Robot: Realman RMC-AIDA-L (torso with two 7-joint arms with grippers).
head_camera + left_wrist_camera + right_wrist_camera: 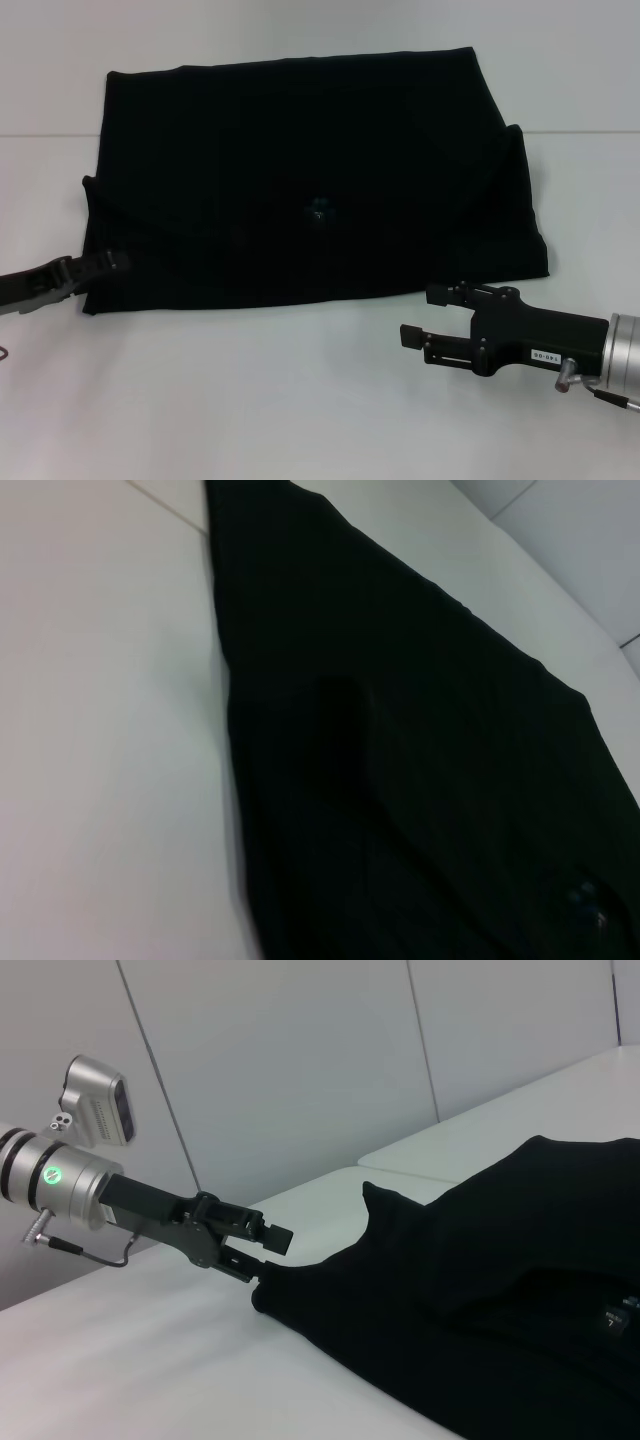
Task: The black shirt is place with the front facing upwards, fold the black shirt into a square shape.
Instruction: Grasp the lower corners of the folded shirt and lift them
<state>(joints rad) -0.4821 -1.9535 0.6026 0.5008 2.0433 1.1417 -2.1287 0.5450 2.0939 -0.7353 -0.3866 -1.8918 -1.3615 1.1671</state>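
Observation:
The black shirt (300,170) lies flat on the white table (250,400) with both sides folded in, a small blue neck label (318,210) near its middle. Small lettering shows. My left gripper (118,262) is at the shirt's near left corner; the right wrist view shows the left gripper (266,1256) with fingers apart, the lower one touching the cloth edge. My right gripper (424,314) hovers open just in front of the shirt's near right edge, holding nothing. Up close in the left wrist view is the shirt (400,740), lying against the table.
Bare white table surface (250,400) stretches in front of the shirt and to both sides. A seam in the table (40,135) runs across behind the shirt's left side. Grey wall panels (300,1060) stand beyond the table.

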